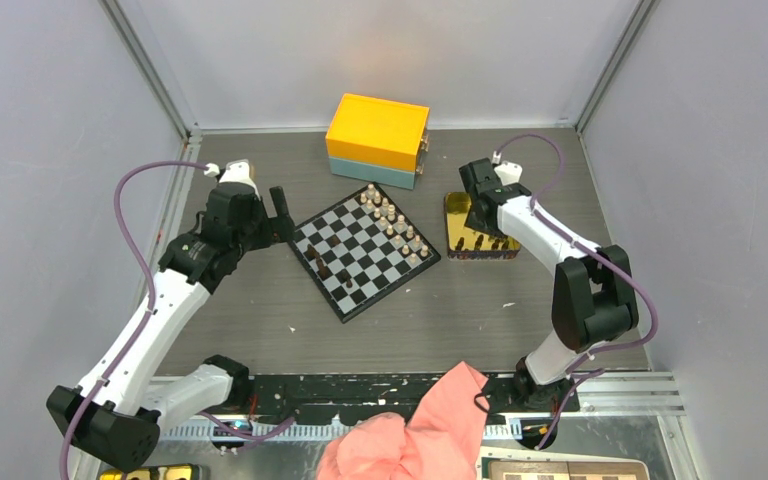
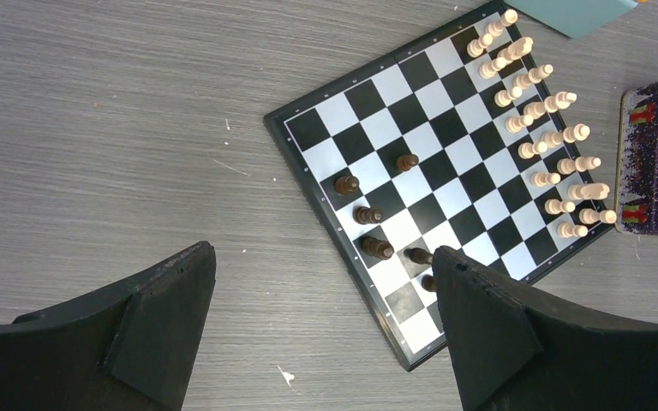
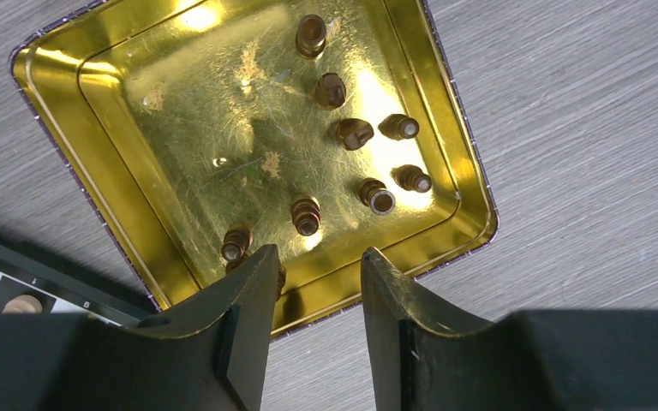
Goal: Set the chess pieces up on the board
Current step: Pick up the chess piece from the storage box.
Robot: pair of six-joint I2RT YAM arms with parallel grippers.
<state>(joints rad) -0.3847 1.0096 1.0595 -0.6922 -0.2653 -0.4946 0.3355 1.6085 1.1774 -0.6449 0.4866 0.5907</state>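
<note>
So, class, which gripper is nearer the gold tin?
Right. The right gripper hangs over the tin, at its edge. The left gripper is on the far side of the board from the tin.

We see the black-and-white board (image 1: 358, 262) lying flat on the surface (image 1: 260, 320), turned corner-on. Light tan pieces (image 2: 576, 134) stand in two full rows along its far right edge. Six dark brown pieces (image 2: 367, 215) stand scattered near the opposite edge. Other dark pieces (image 3: 353, 134) lie loose in the gold tin (image 3: 60, 128) beside the board.
</note>
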